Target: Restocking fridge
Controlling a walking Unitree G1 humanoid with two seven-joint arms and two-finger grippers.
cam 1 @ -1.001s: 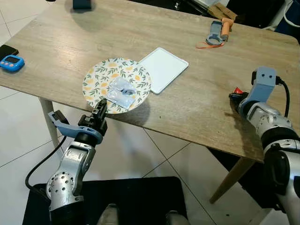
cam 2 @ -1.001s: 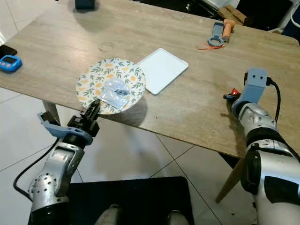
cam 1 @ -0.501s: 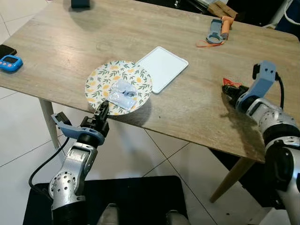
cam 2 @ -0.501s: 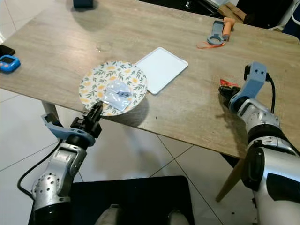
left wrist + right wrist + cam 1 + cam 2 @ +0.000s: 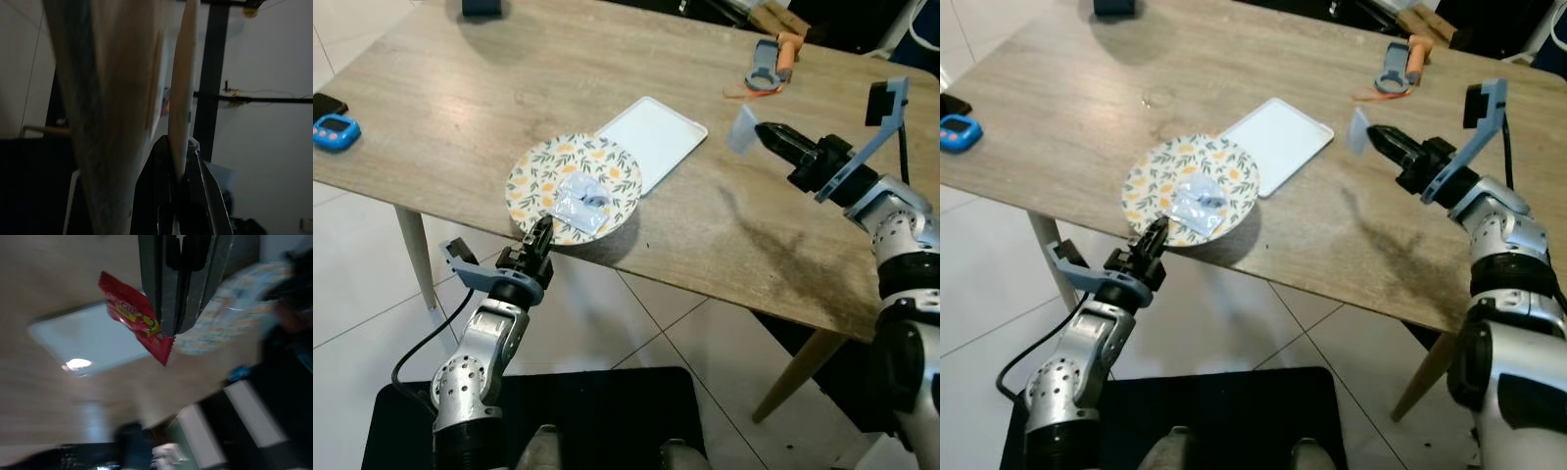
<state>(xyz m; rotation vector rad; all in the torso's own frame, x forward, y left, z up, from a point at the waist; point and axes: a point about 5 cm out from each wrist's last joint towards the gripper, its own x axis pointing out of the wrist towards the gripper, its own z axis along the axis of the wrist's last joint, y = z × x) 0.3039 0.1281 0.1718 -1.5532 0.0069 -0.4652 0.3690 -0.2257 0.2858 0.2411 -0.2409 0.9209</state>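
A round plate [image 5: 573, 176] with a yellow and green leaf print lies at the table's front edge, with a clear plastic packet [image 5: 580, 199] on it. My left gripper [image 5: 539, 235] reaches up from below the edge and is shut on the plate's near rim [image 5: 183, 98]. My right gripper [image 5: 764, 134] hovers above the table, right of the white tray [image 5: 656, 142]. It is shut on a small sachet [image 5: 741, 128], which looks red with yellow print in the right wrist view [image 5: 137, 318].
The wooden table [image 5: 489, 88] also carries a blue timer [image 5: 335, 132] and a black phone [image 5: 325, 103] at its left end. An orange and grey tool [image 5: 769, 64] lies at the back right, and a dark object [image 5: 481, 8] at the back left. White tiled floor lies below.
My right gripper has lifted off the table and swung left toward the white tray, carrying the sachet. The plate and left gripper have shifted slightly right.
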